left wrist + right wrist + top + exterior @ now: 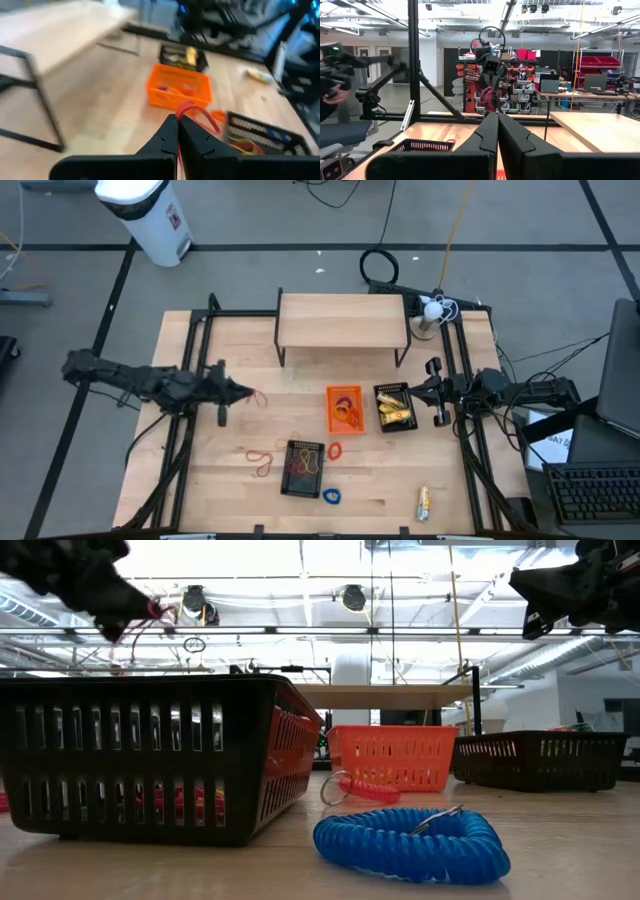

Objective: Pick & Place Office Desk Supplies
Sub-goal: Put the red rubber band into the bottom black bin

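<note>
My left gripper (245,394) hovers over the table's left middle, shut on a thin red rubber band (194,113). It also shows high up in the low view (122,620). My right gripper (432,388) waits shut at the right edge, raised and touching nothing (497,122). An orange basket (344,408) and a black basket with yellow packets (394,407) stand at mid-table. Another black basket (304,468), holding bands, stands nearer the front. Loose on the wood lie red bands (260,461), a red coil (334,450), a blue coil (410,843) and a yellow packet (424,502). My left gripper pinches the red rubber band between its two fingertips (172,131), at one side of the loop (181,111). The fingers slant slightly down toward the table's right. The rest of the loop sticks out past the tips, lifted clear of the table.
A low wooden shelf on black legs (343,320) stands at the far middle. Black frame rails (190,380) run along both sides of the table. A white lamp-like object (430,310) sits at the far right corner. Bare wood lies between the left gripper and the baskets.
</note>
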Available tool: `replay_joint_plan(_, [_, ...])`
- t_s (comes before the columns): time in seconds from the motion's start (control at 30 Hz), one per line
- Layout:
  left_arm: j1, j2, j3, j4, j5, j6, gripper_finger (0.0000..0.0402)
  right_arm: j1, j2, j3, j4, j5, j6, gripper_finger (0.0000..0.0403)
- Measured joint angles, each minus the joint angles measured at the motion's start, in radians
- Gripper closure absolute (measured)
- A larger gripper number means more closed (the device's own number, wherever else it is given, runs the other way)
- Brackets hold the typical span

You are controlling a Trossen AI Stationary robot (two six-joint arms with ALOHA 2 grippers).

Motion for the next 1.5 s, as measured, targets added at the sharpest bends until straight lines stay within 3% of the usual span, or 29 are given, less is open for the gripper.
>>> replay_joint_plan(0.23, [-0.048, 0.446, 0.233, -0.006, 0.092, -0.031, 0.0401, 0.000, 0.000, 0.000, 0.000, 0.001, 0.000, 0.0399])
replay_joint_plan(0.4, [-0.076, 0.686, 0.412, -0.038, 0.227, -0.045, 0.0401, 0.000, 0.000, 0.000, -0.001, -0.002, 0.003, 0.0399])
replay_joint_plan(0.7, [-0.123, 0.959, 0.605, -0.082, 0.362, -0.048, 0.0401, 0.000, 0.000, 0.000, -0.002, -0.002, 0.001, 0.0399])
replay_joint_plan(1.0, [-0.137, 1.056, 0.697, -0.058, 0.411, 0.021, 0.0401, 0.000, 0.000, 0.000, -0.001, -0.002, 0.002, 0.0399])
replay_joint_plan(1.23, [-0.095, 1.062, 0.698, -0.067, 0.408, -0.091, 0.0399, 0.000, 0.000, 0.000, 0.000, -0.002, 0.000, 0.0399])
replay_joint_plan(1.5, [-0.089, 1.081, 0.697, -0.160, 0.430, -0.093, 0.0395, 0.000, 0.000, 0.000, 0.003, -0.003, 0.000, 0.0399])
